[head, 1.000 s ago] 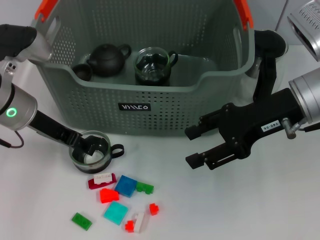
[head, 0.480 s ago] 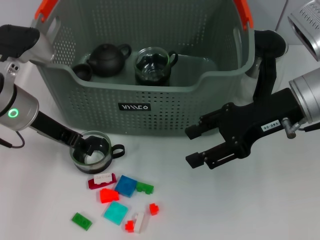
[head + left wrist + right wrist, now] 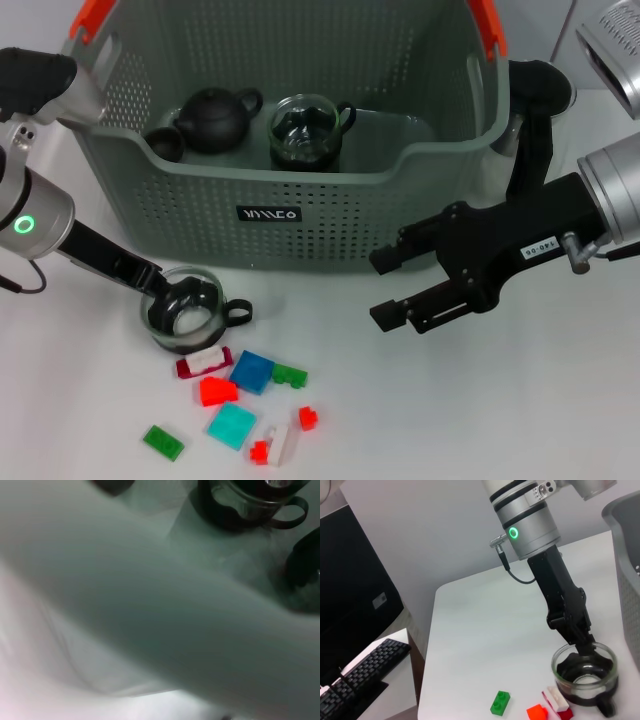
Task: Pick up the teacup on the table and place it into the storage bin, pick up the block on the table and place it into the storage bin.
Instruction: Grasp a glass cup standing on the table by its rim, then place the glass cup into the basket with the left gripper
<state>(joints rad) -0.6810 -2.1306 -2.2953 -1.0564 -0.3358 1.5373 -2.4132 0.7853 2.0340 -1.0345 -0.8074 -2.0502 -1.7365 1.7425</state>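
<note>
The glass teacup (image 3: 186,312) with a dark handle sits tilted just in front of the storage bin (image 3: 290,172). My left gripper (image 3: 172,296) is closing on the teacup's rim, one finger inside it and one outside; the right wrist view shows the same closing on the teacup (image 3: 585,679) by the left gripper (image 3: 582,649). Several small blocks lie in front of the cup, among them a blue block (image 3: 253,371) and a red block (image 3: 217,390). My right gripper (image 3: 386,290) hovers open over the table to the right, holding nothing.
Inside the bin stand a black teapot (image 3: 215,115), a second glass cup (image 3: 305,130) and a small dark cup (image 3: 165,143). The left wrist view is mostly filled by the bin's blurred rim (image 3: 150,605). A keyboard (image 3: 350,680) lies beyond the table edge.
The teacup has tipped and shifted slightly toward the blocks with the left gripper on its rim. The right arm has hardly moved.
</note>
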